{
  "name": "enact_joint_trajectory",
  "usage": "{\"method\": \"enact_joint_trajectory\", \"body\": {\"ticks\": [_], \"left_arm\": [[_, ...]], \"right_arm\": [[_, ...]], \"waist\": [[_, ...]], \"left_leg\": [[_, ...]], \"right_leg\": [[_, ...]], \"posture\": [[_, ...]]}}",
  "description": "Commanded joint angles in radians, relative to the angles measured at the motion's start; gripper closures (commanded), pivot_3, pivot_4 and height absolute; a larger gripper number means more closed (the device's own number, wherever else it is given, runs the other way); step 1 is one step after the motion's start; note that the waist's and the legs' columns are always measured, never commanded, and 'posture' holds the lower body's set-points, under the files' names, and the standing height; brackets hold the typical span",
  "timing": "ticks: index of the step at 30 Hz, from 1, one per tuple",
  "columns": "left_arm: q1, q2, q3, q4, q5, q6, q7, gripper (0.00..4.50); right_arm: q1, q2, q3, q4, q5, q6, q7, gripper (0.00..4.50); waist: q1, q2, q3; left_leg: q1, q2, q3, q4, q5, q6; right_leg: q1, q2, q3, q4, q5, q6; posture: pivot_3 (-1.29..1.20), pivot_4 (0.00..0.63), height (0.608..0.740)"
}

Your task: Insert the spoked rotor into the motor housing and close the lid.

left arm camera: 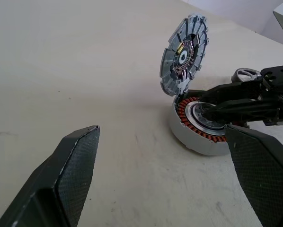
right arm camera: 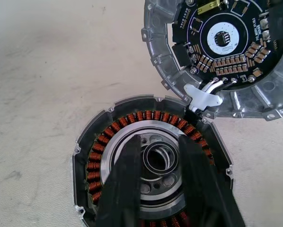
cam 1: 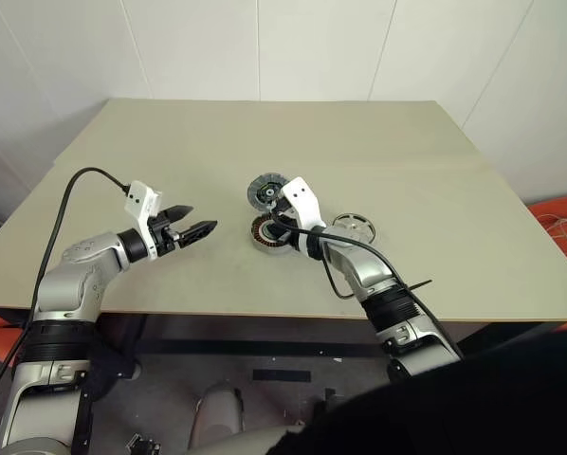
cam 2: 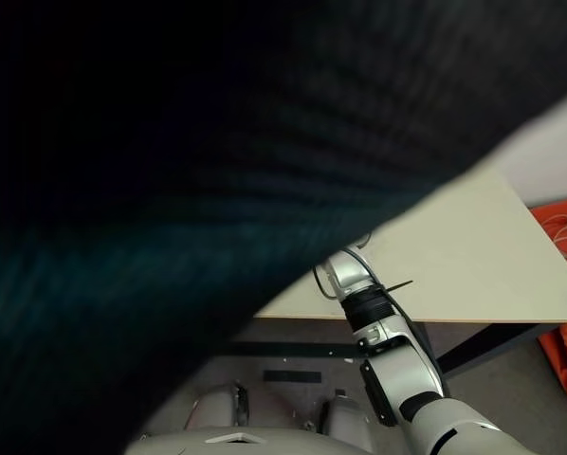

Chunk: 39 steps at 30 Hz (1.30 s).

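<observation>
A pale table is shown with the motor housing near its middle, open side up, its ring of copper coils exposed around a silver hub. The lid is seen just behind the housing, joined to it by short wires and tilted up. The spoked rotor is laid flat on the table beside the housing, outside it. The right gripper is held over the housing's hub, its fingers slightly parted and grasping nothing. The left gripper is held well apart from the parts, its jaws spread wide and empty.
</observation>
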Motion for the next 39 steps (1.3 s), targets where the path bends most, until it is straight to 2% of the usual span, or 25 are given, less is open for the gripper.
{"method": "enact_joint_trajectory", "body": {"ticks": [1,11,22,26,28,39], "left_arm": [[-0.022,0.004,0.011,-0.008,0.005,-0.023,0.001,0.05],[-0.031,0.002,0.012,0.006,0.012,-0.029,-0.001,0.05],[-0.031,-0.001,0.009,0.011,0.02,-0.04,0.0,0.05],[-0.029,-0.002,0.009,0.007,0.021,-0.041,0.003,0.05],[-0.029,-0.002,0.008,0.007,0.023,-0.041,0.004,0.05],[-0.038,-0.001,0.01,0.016,0.028,-0.051,0.01,0.05]], "right_arm": [[-0.013,-0.001,0.0,-0.033,-0.007,-0.025,0.0,2.92],[0.012,0.006,0.012,-0.088,-0.015,0.002,0.006,2.92],[-0.013,0.02,-0.039,-0.081,0.005,0.015,-0.026,2.92],[-0.028,0.013,-0.06,-0.058,0.001,0.001,-0.04,3.81],[-0.032,0.012,-0.061,-0.053,0.002,-0.002,-0.041,4.47],[-0.013,0.011,-0.038,-0.03,-0.022,-0.013,-0.039,4.47]], "waist": [[0.0,0.0,0.0],[0.0,0.0,0.0],[0.0,0.0,0.0],[0.0,0.0,0.0],[0.0,0.0,0.0],[0.0,0.0,0.0]], "left_leg": [[0.0,0.0,0.0,0.0,0.0,0.0],[0.0,0.0,0.0,0.0,0.0,0.0],[0.0,0.0,0.0,0.0,0.0,0.0],[0.0,0.0,0.0,0.0,0.0,0.0],[0.0,0.0,0.0,0.0,0.0,0.0],[0.0,0.0,0.0,0.0,0.0,0.0]], "right_leg": [[0.0,0.0,0.0,0.0,0.0,0.0],[0.0,0.0,0.0,0.0,0.0,0.0],[0.0,0.0,0.0,0.0,0.0,0.0],[0.0,0.0,0.0,0.0,0.0,0.0],[0.0,0.0,0.0,0.0,0.0,0.0],[0.0,0.0,0.0,0.0,0.0,0.0]], "posture": [[0.0,0.0,0.74],[0.0,0.0,0.74],[0.0,0.0,0.74],[0.0,0.0,0.74],[0.0,0.0,0.74],[0.0,0.0,0.74]]}}
